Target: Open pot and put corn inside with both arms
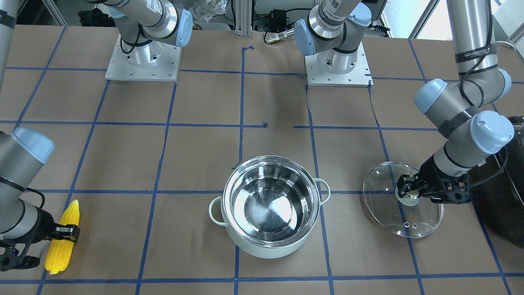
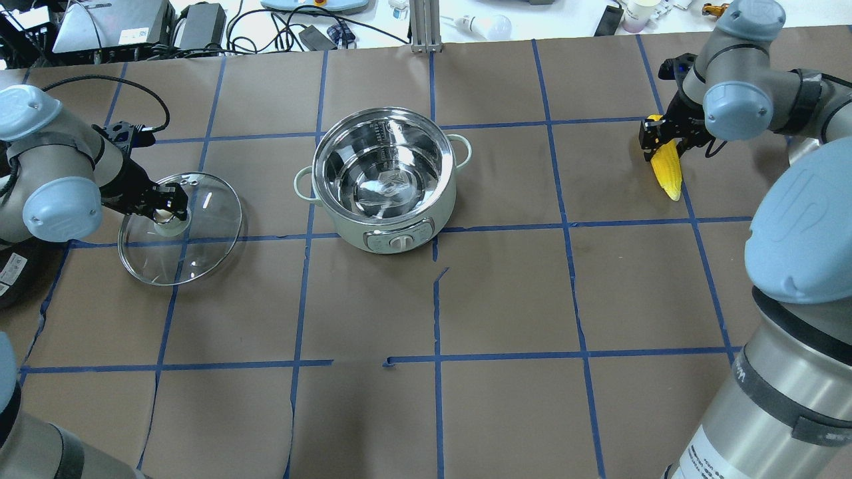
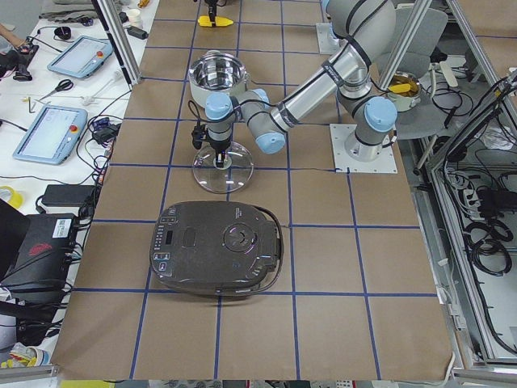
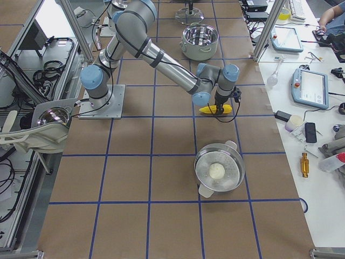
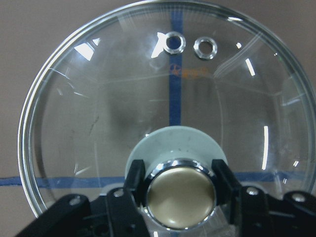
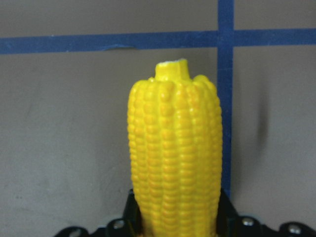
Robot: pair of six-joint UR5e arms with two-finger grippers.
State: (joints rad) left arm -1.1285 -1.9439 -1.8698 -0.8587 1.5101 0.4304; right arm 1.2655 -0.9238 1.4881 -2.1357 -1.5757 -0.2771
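Observation:
The pale mint-green pot point(image 1: 270, 246) stands open mid-table, its steel inside empty; it also shows in the overhead view point(image 2: 399, 229). Its glass lid point(image 2: 193, 246) lies on the table left of the pot in the overhead view. My left gripper point(image 2: 168, 211) is shut on the lid's beige knob point(image 5: 180, 197), one finger on each side. The yellow corn point(image 2: 667, 169) lies on the table far to the pot's right. My right gripper point(image 2: 662, 140) is closing around the corn's middle, low at the table.
A large black appliance point(image 3: 218, 246) sits just beyond the lid, close to my left arm. A second steel pot point(image 4: 218, 172) with a white object inside stands near the table's right end. Blue tape lines grid the brown table.

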